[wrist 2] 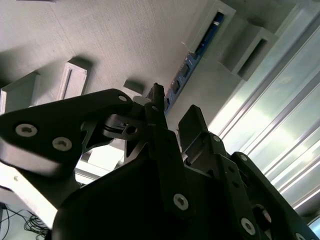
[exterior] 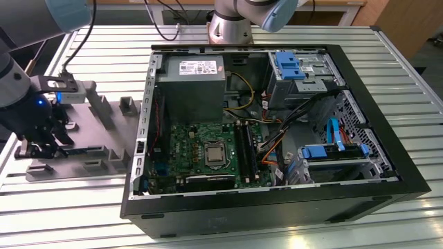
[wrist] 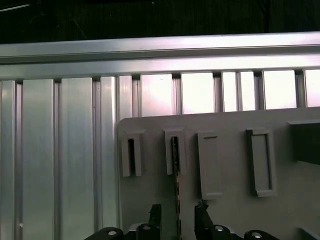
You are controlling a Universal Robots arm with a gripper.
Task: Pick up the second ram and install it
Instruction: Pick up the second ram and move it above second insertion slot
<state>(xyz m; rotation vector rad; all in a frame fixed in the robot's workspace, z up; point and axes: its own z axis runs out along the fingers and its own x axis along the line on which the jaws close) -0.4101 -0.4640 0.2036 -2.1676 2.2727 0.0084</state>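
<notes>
First wrist view, jaws parted, straddling the second ram (wrist: 175, 160), standing edge-up in grey holder (wrist: 225, 122)

Figure: my gripper (wrist: 177, 212), with matte black fingers (wrist 2: 162, 130) and silver screw heads. My arm (exterior: 14, 78) has a dark grey wrist and pale blue joint caps, with a black cable (exterior: 78, 41) at the wrist's two o'clock.

Nothing readable showing up anywhere tbh. White sticker (exterior: 196, 67) sitting on grey power supply (exterior: 190, 98), far end of open pc case (exterior: 277, 207), print on it coming out way too tiny for reading.
</notes>
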